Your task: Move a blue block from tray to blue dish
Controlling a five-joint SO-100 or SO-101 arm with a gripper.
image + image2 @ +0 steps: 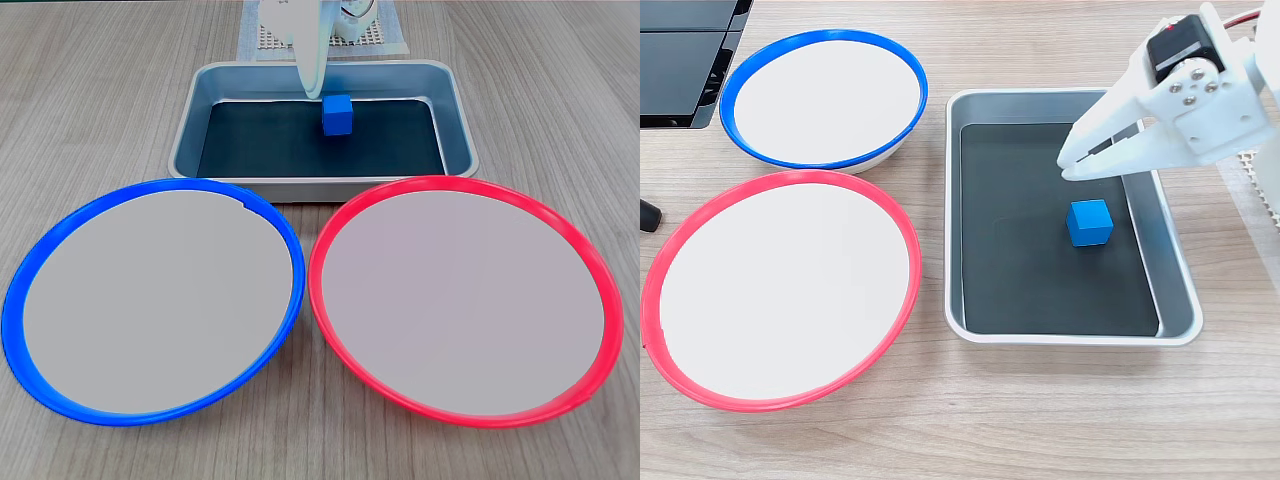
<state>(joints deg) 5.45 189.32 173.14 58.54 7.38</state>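
Observation:
The blue block rests on the dark floor of the tray, a little off its middle. My white gripper hangs over the tray with its tips well above the floor. It is a short way from the block, on the block's left in a fixed view, and does not touch it. Its fingers lie together with nothing between them. The blue dish stands bare beside the tray.
A red-rimmed dish of the same size sits next to the blue one. A white mesh mat lies under the arm's base behind the tray. A black flat object occupies one table corner.

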